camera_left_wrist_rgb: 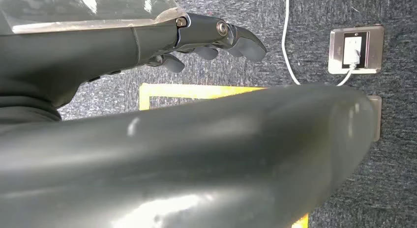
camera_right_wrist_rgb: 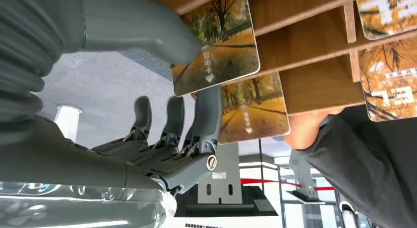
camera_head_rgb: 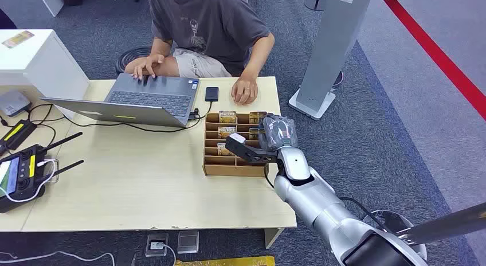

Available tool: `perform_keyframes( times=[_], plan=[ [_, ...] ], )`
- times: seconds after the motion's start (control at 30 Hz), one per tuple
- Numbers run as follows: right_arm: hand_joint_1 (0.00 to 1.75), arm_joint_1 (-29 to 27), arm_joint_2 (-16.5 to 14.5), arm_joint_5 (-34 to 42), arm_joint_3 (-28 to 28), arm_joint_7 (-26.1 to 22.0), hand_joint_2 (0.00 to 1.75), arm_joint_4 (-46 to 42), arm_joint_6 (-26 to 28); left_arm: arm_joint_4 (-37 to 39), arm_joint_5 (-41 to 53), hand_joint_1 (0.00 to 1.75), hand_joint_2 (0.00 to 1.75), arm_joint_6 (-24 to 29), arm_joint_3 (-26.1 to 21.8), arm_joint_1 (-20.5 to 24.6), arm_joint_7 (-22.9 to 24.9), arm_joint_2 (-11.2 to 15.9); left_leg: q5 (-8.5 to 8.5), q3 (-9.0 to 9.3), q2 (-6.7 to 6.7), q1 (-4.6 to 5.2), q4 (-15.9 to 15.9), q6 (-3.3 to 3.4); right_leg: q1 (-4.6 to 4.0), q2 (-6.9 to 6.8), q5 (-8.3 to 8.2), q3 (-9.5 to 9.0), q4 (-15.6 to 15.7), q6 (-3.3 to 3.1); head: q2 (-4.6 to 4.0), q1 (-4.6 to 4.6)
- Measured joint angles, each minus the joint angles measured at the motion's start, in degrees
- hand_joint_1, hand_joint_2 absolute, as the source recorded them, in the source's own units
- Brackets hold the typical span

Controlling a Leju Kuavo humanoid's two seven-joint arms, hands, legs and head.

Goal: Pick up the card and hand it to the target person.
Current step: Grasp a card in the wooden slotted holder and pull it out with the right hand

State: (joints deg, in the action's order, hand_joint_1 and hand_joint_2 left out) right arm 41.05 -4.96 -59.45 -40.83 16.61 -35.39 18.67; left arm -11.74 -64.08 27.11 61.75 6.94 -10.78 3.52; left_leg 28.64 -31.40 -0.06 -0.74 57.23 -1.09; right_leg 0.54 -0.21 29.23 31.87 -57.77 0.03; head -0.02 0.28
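right hand [camera_right_wrist_rgb: 162, 134]: thumb and fingers pinch the card [camera_right_wrist_rgb: 216, 46], over the wooden tray [camera_head_rgb: 213, 163] at the table's [camera_head_rgb: 132, 191] right edge
card: long axis runs out from the fingertips
left hand [camera_left_wrist_rgb: 216, 39]: hangs over the carpet, fingers loosely extended, holding nothing
person [camera_head_rgb: 206, 25]: seated at the far edge

One laptop [camera_head_rgb: 150, 100], one small black box, one card rack [camera_head_rgb: 235, 169], five cards [camera_right_wrist_rgb: 216, 43], one person [camera_head_rgb: 209, 25]

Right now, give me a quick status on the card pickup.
Right robot hand pinching a card at the wooden organizer. Left robot hand hanging, holding nothing. Person's hand rests beside the organizer.
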Motion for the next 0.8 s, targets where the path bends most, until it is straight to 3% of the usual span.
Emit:
perform_keyframes(
  times=[0.8],
  plan=[
    [1.37, -0.21, -1.82, 2.37, 0.01, -2.55, 1.75, 0.87, 0.57, 0.00, -0.93, 0.00, 0.00, 0.95, 0.00, 0.00, 0.04, 0.00, 0.00, 0.05, 0.02, 0.00, 0.00, 0.00, 0.00, 0.02, 0.00, -0.03, 0.00, 0.00, 0.00, -0.01]
  ],
)
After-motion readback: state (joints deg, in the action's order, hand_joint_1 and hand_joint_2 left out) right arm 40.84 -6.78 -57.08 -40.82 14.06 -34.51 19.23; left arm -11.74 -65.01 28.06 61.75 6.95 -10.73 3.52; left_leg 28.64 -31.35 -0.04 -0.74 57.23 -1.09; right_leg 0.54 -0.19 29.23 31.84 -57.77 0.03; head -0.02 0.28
